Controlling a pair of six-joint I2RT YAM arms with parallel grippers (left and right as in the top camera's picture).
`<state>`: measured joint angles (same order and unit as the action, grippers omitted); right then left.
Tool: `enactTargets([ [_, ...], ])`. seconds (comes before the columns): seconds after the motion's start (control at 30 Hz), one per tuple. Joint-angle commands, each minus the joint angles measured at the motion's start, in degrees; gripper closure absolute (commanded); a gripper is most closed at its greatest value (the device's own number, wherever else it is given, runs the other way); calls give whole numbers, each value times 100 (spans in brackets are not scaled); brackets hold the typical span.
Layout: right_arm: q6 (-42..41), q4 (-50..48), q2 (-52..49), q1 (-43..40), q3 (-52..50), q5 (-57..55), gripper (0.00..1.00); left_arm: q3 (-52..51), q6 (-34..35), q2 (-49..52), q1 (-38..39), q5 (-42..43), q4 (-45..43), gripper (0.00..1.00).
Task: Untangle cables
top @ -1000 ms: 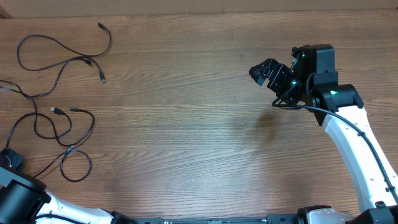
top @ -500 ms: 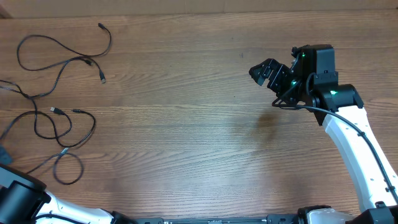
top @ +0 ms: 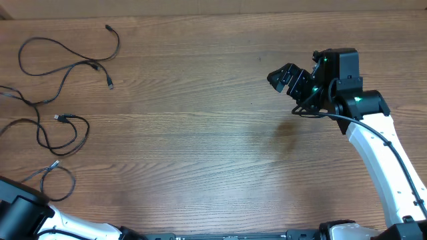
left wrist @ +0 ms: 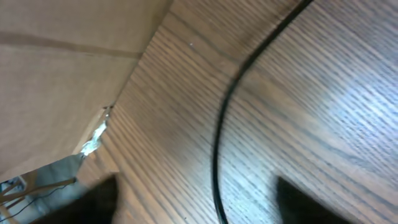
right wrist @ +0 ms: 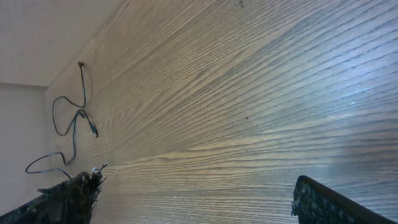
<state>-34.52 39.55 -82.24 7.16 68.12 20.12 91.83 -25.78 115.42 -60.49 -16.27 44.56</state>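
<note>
Right, status:
1. Left fingers (left wrist: 301,198) have just released. They now stand spread, and a thin black flexible cable (left wrist: 217,137) runs loose between them, unclamped.
2. That pull dragged the lower loop (top: 53,165) left and down, clear of the middle loop (top: 87,128). A second ago the two overlapped.
3. All cables lie at the far left of the brown wood-grain worktop (top: 200,133). The top cable (top: 69,71) is unmoved.
4. Right fingers (right wrist: 323,202) are wide open and empty, well apart from the cables, unchanged.
5. My read: one crossing cleared. Can't tell whether the middle and top cables still cross.
</note>
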Motion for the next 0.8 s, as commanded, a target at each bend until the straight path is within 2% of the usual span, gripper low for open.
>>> enactTargets([
  [0.0, -11, -39, 2, -11, 85, -59, 0, 74, -94, -20, -20, 566, 72, 0],
  [0.17, -11, -35, 2, -11, 85, -59, 0, 76, -79, -85, 96, 1239, 195, 0],
  [0.4, -11, -26, 2, -11, 85, -57, 0, 122, -140, -640, 444, 4140, 87, 0],
  [0.5, -13, -24, 2, -11, 85, -57, 0, 122, 9, -846, 721, 4868, 197, 0],
  [0.67, -11, -24, 2, -11, 85, -57, 0, 48, 87, -894, 1462, 4605, 793, 0],
  [0.77, -11, 22, 2, -11, 85, -55, 0, -330, -92, -892, 2249, 3550, 944, 0],
])
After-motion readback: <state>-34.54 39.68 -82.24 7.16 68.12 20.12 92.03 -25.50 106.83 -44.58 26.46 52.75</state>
